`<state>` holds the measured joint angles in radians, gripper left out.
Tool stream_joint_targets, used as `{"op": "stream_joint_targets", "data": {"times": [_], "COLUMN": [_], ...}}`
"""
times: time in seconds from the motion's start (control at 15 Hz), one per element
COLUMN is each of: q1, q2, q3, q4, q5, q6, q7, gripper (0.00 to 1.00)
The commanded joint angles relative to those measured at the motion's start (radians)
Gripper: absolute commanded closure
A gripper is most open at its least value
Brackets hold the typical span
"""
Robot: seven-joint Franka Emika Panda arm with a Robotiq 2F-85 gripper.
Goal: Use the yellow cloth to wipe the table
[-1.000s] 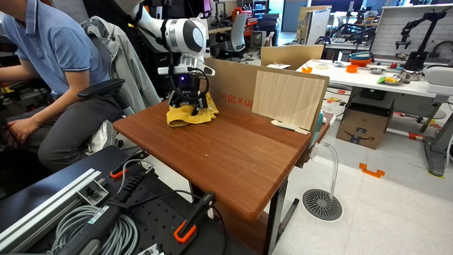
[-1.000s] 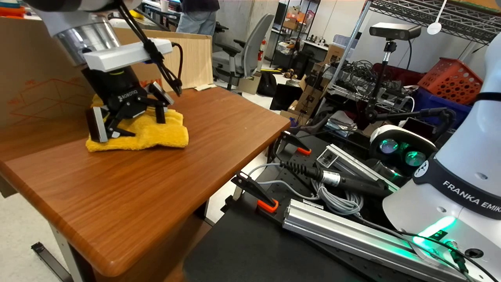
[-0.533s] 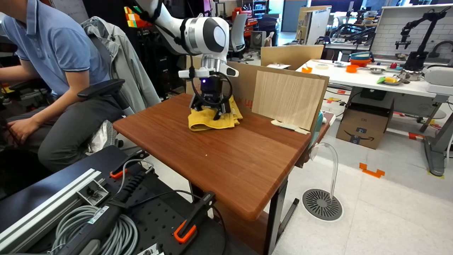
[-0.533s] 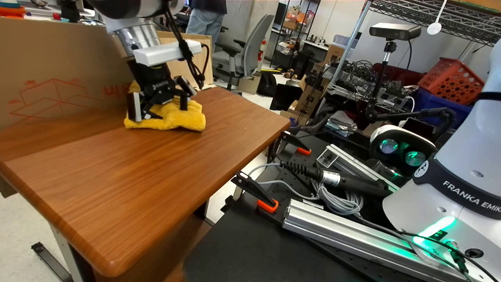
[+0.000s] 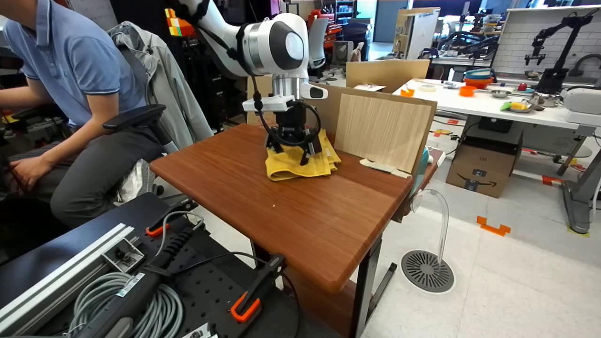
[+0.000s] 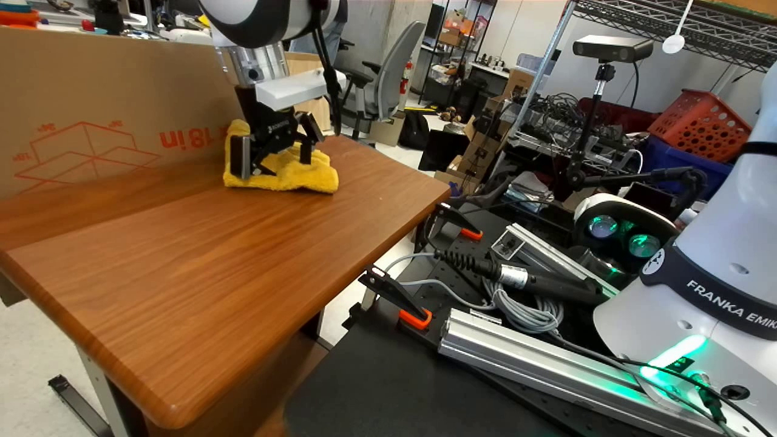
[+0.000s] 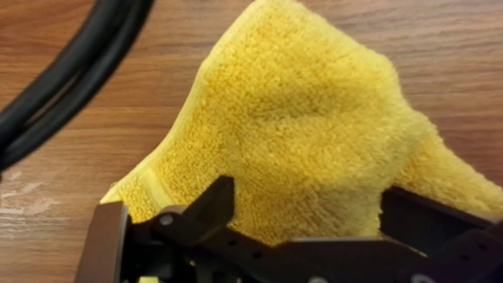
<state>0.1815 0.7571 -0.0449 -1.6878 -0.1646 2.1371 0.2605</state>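
Note:
The folded yellow cloth [image 5: 286,170] lies bunched on the brown wooden table [image 5: 281,216], beside the cardboard wall; it also shows in an exterior view [image 6: 312,176]. My gripper [image 5: 291,156] points down onto the cloth, also in an exterior view [image 6: 285,165]. In the wrist view the gripper's [image 7: 305,204] fingers stand wide apart on top of the cloth [image 7: 298,118], which shows in the gap between them. The fingertips touch or press the cloth; how deep they sink cannot be told. The cloth's part under the gripper is hidden.
A cardboard wall [image 6: 109,103] stands along one table edge, with a light wood panel [image 5: 382,131] leaning on it. A black pegboard bench [image 6: 376,370] with clamps and cables adjoins the table. A seated person [image 5: 84,94] is beside the table.
The gripper and the cloth have slid together across the table, rightward in both exterior views. The fingers stay apart throughout, and the cloth keeps about the same folded shape.

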Motion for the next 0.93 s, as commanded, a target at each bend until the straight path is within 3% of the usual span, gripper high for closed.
{"op": "stream_joint_targets", "data": {"times": [0.0, 0.33, 0.47, 0.87], "q1": [-0.001, 0.004, 0.022, 0.022], "q2": [0.002, 0.016, 0.028, -0.050], "q3": [0.002, -0.027, -0.057, -0.083], "q4": [0.004, -0.057, -0.099, -0.254], "q5": [-0.001, 0.011, -0.006, 0.017], "q6": [-0.003, 0.343, 0.428, 0.357], "q7": [0.001, 0.118, 0.157, 0.188], "gripper": [0.00, 0.00, 0.00, 0.00]}}
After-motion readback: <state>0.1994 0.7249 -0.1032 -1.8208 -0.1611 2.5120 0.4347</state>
